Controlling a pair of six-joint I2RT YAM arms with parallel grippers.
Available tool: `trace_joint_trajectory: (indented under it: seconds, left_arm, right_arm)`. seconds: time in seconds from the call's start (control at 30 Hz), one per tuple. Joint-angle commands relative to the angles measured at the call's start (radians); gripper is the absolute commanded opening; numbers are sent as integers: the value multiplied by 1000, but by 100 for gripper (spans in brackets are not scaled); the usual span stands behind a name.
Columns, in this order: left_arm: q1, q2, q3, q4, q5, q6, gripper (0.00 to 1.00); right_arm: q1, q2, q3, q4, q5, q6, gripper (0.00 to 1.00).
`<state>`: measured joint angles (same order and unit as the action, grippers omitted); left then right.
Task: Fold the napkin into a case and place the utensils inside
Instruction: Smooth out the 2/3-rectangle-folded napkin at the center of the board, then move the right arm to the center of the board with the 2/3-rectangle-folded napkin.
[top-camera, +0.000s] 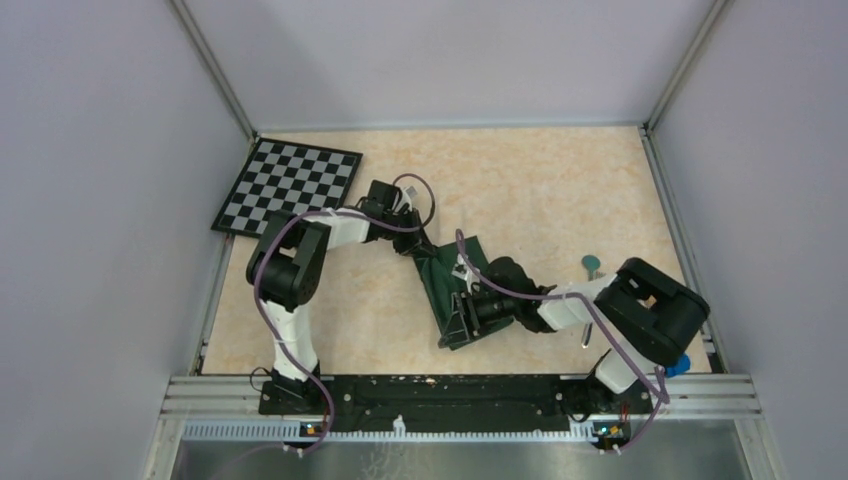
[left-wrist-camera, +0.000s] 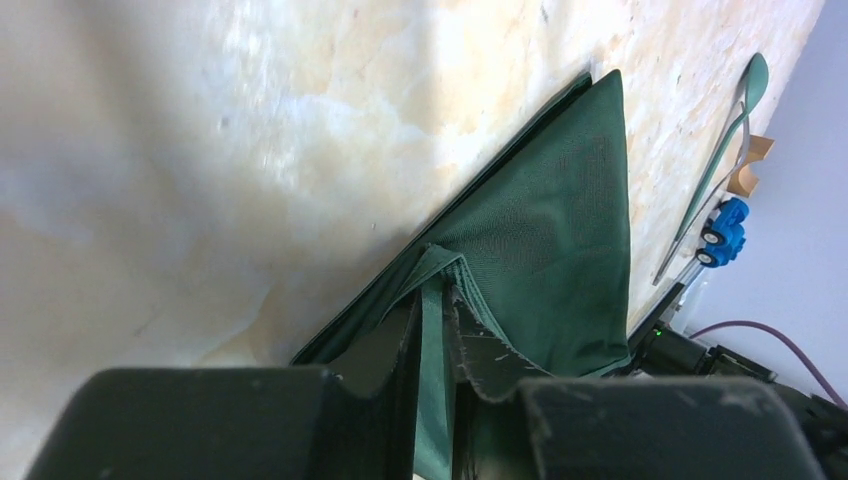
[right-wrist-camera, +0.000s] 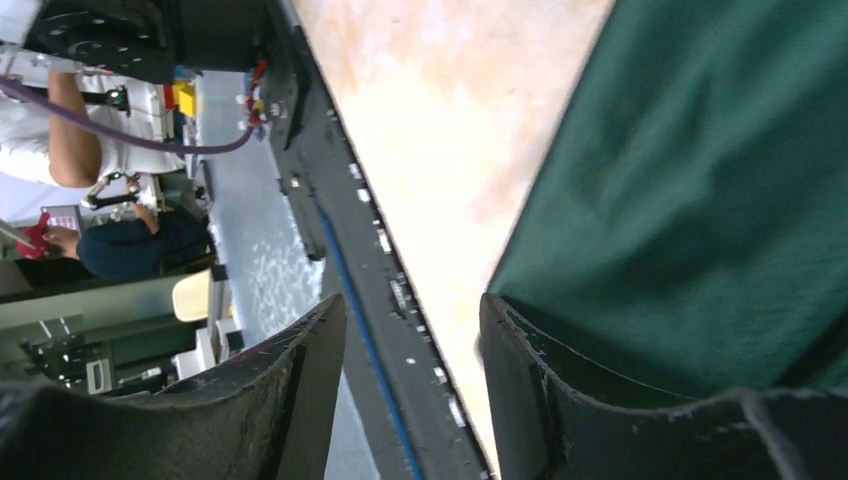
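Dark green napkin (top-camera: 437, 285), folded to a long strip, lying slantwise mid-table. Left arm angled in from the left, forearm pointing right and away. Left gripper (left-wrist-camera: 435, 370) at the strip's far end, pinched narrow on a raised fold of the cloth. Right arm stretched low from the right, right gripper (right-wrist-camera: 410, 385) at the near end. Jaws apart with nothing between them, one finger (right-wrist-camera: 530, 390) right at the cloth's edge.

Around it: checkered board (top-camera: 287, 187) in the far left corner, well apart. Utensils (top-camera: 591, 265) just right of the right arm, partly hidden by it. Blue toy car (left-wrist-camera: 724, 230) and tan wooden piece (left-wrist-camera: 752, 165) beside those, near the right edge.

Bare table (top-camera: 560, 180) beyond the strip, open floor left of it too. Near rail (right-wrist-camera: 330, 170) close by the right gripper.
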<state>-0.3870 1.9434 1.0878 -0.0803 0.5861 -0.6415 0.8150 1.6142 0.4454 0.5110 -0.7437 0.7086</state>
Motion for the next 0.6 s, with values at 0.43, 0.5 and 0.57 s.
trace_joint_trajectory:
  seconds: [0.43,0.5,0.57]
  left_arm:
    - [-46,-116,280,-292,15,217,77]
    - [-63,-162,274,-302,21,223,81]
    - [-78,-208,257,-324,16,228,83]
  right_arm:
    - [-481,-373,94,-720,285,-229,65]
    - [-482,-339,84,-698,274,-244,64]
    - [-482,-304,63,-641,232,-231,62]
